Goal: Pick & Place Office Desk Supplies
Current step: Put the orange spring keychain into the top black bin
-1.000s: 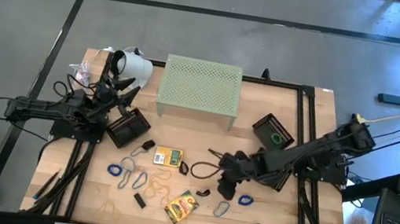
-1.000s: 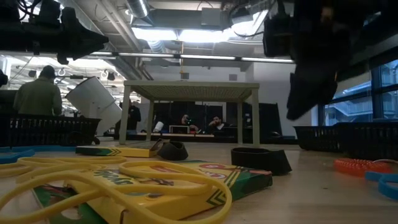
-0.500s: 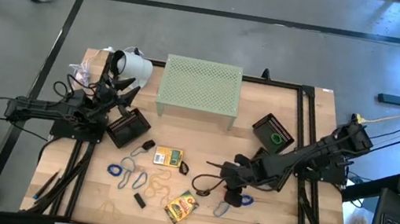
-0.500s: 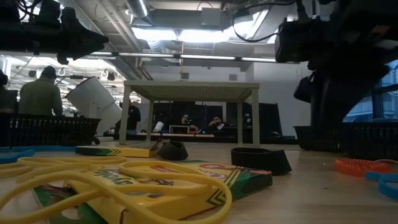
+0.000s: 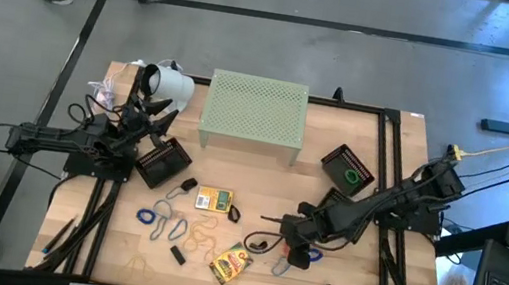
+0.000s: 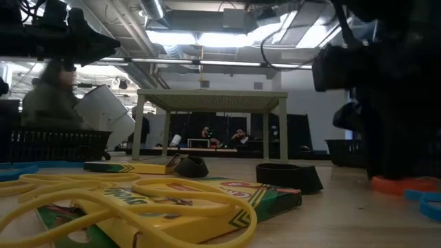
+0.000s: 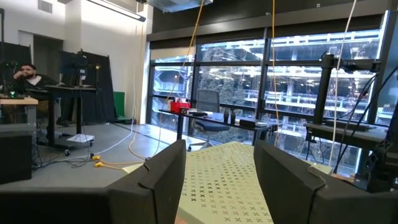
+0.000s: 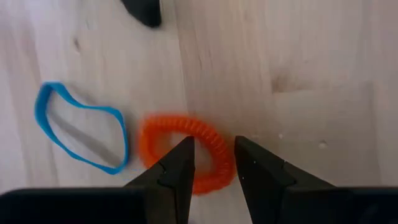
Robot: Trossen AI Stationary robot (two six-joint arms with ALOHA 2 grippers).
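Clearly light and springy, the orange coil ring [image 8: 184,157] suits a rim pinch; right hand [image 8: 212,163] straddles it, not yet clenched.

The high view looked straight down from well above, taking in the whole wooden tabletop [image 5: 389,153] and both arms; the low view sat at surface height, facing level across toward the pale green perforated stand [image 6: 210,100] and the room behind, with a crayon box [image 6: 207,196] very near the lens; the left wrist view faced outward over that same stand [image 7: 224,183] toward windows; the right wrist view pointed down, close above an orange coil ring [image 8: 208,140], which the low view shared at its right edge.
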